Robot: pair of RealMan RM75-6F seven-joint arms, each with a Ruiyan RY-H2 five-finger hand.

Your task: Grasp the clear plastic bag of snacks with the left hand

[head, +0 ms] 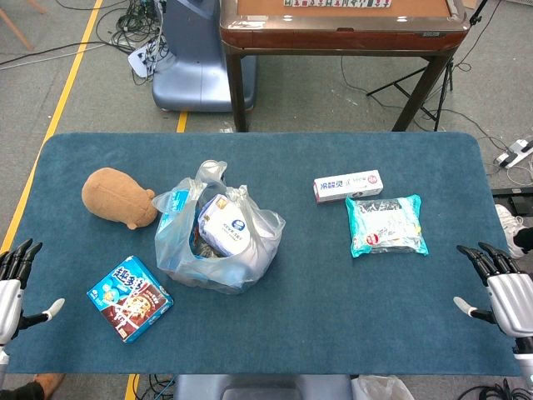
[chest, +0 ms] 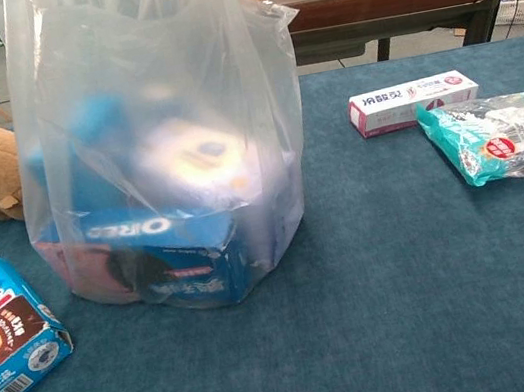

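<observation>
The clear plastic bag of snacks (head: 218, 237) stands left of the table's middle, its handles up, with blue boxes inside. The chest view shows the bag (chest: 156, 143) close up, an Oreo box at its base. My left hand (head: 15, 287) hovers at the table's left front edge, fingers spread, holding nothing, well left of the bag. At the right front edge my right hand (head: 500, 292) is likewise spread and empty. Neither hand appears in the chest view.
A brown plush toy (head: 117, 197) lies left of the bag. A blue cookie box (head: 130, 298) sits in front of it, between my left hand and the bag. A toothpaste box (head: 348, 185) and a teal packet (head: 386, 225) lie to the right.
</observation>
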